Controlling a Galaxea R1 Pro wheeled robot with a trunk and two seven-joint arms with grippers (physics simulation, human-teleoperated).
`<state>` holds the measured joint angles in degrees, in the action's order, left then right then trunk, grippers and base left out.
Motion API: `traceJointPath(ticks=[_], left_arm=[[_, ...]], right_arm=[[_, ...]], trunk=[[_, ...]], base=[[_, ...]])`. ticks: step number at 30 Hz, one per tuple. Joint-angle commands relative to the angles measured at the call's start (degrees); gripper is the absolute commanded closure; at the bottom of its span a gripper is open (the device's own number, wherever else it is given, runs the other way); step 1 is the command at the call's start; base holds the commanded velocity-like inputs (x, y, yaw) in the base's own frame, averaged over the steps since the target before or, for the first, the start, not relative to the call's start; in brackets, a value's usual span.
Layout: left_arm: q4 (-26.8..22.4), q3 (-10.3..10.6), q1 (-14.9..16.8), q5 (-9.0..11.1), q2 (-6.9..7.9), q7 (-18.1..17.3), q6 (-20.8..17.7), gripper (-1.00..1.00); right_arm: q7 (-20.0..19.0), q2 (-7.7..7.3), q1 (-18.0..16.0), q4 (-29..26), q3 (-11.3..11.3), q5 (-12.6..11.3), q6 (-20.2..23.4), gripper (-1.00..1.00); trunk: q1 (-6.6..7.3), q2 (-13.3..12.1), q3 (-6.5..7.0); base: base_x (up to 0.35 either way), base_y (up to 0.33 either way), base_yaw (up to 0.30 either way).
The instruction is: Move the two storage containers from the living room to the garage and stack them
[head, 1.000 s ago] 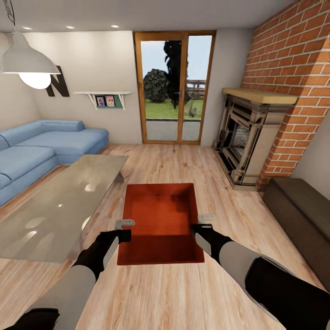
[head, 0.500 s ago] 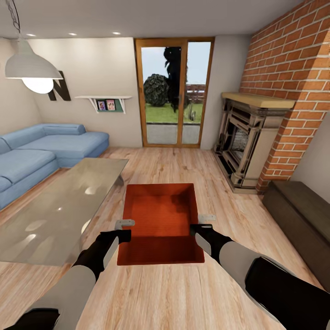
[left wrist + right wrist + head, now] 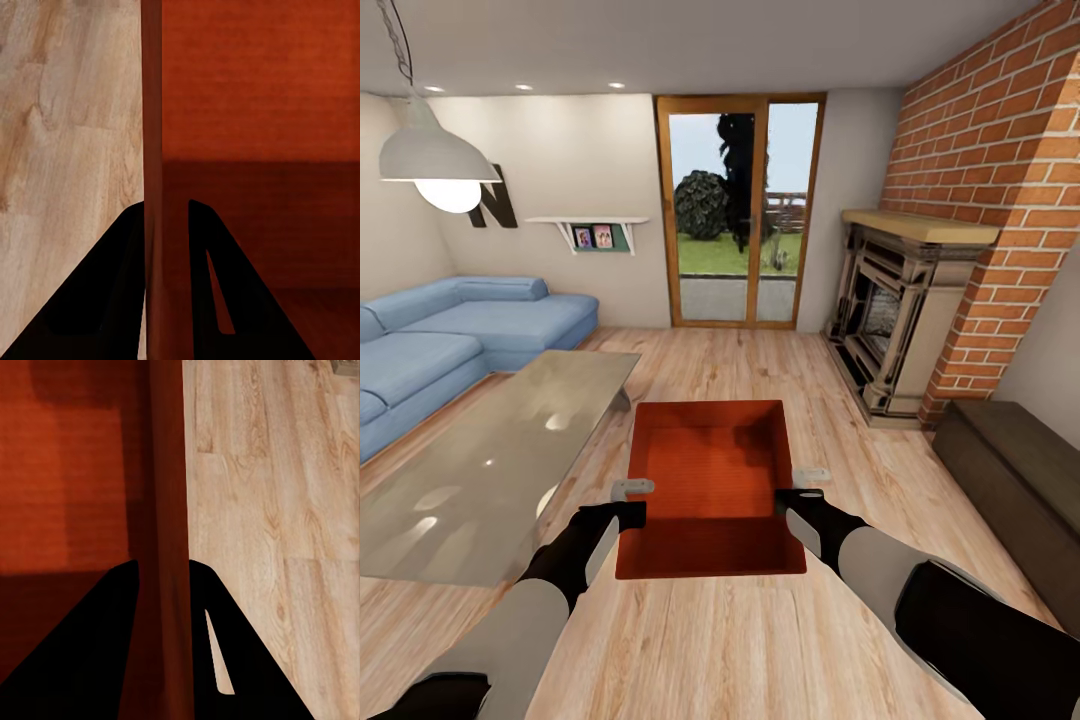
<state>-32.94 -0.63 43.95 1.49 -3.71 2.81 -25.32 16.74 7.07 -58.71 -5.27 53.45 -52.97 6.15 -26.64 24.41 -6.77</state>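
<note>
Now | left claw (image 3: pixel 632 500) | right claw (image 3: pixel 807 486) | both clamp container (image 3: pixel 710 470) walls (opposite sides)

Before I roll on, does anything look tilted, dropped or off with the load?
Nothing stands out. The storage container sits level between both arms, left hand and right hand each clamped on a side wall, one finger inside and one outside. The container looks empty.
</note>
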Motion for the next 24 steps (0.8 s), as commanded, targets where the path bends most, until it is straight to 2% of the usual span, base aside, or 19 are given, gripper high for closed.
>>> traceJointPath(ticks=[1,24], left_arm=[[0.1,0.3,0.0,0.9,0.19,0.5,-0.3,1.00],[0.1,0.3,0.0,0.8,0.19,0.5,-0.3,1.00]], right_arm=[[0.2,-0.74,-0.1,-0.4,-0.3,0.5,-1.1,1.00],[0.2,-0.76,-0.1,-0.3,-0.3,0.5,-1.1,1.00]], trunk=[[-0.03,0.1,-0.11],[-0.03,0.1,-0.08]], base=[[0.000,0.000,0.000],[0.000,0.000,0.000]])
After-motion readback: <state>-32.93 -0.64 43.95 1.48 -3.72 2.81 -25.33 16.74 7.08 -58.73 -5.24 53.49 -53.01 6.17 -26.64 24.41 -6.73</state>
